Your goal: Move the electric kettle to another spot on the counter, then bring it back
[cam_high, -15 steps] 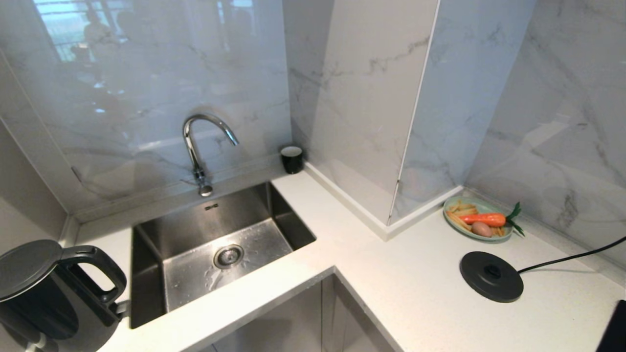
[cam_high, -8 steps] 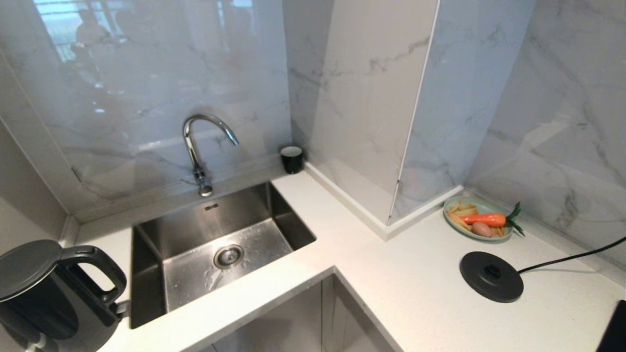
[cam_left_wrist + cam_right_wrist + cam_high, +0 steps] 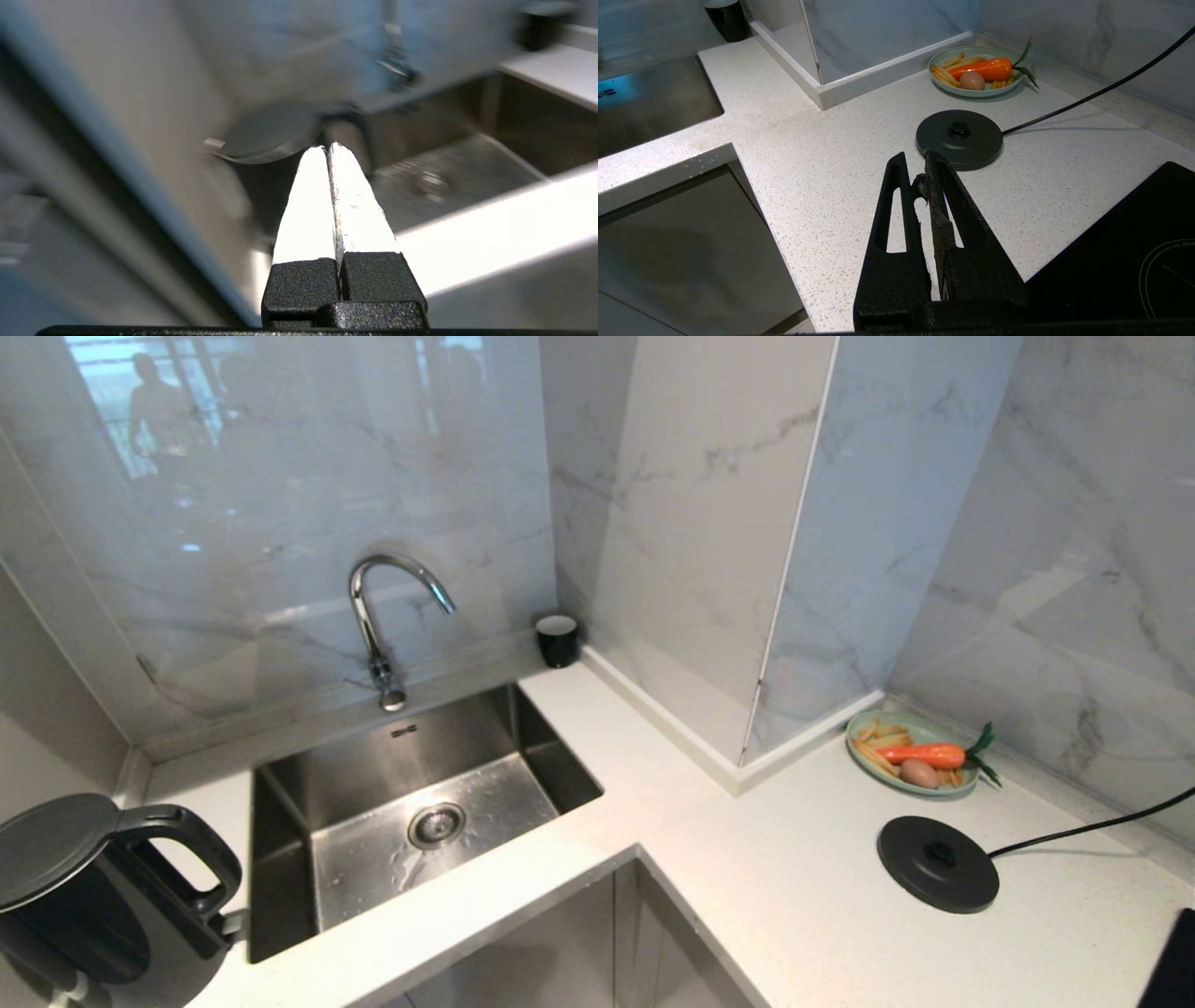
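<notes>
The electric kettle point(image 3: 84, 896), dark grey with a glossy black loop handle, stands upright on the white counter point(image 3: 766, 859) left of the sink, at the lower left of the head view. The left wrist view shows it blurred, with its lid point(image 3: 266, 135) just beyond my left gripper point(image 3: 327, 148). That gripper is shut and empty, pointing at the kettle's handle and short of it. My right gripper point(image 3: 917, 163) hangs shut and empty over the counter, near the round power base point(image 3: 959, 137). Neither arm shows in the head view.
A steel sink point(image 3: 411, 803) with a curved tap point(image 3: 378, 616) lies between the kettle and the power base point(image 3: 937, 863). A black cup point(image 3: 557, 639) stands in the wall corner. A green plate point(image 3: 866, 726) of food sits behind the base, and a black hob point(image 3: 1134, 252) beside it.
The kettle and the other things on the counter have not moved. Only a person's reflection in the wall tiles has shifted.
</notes>
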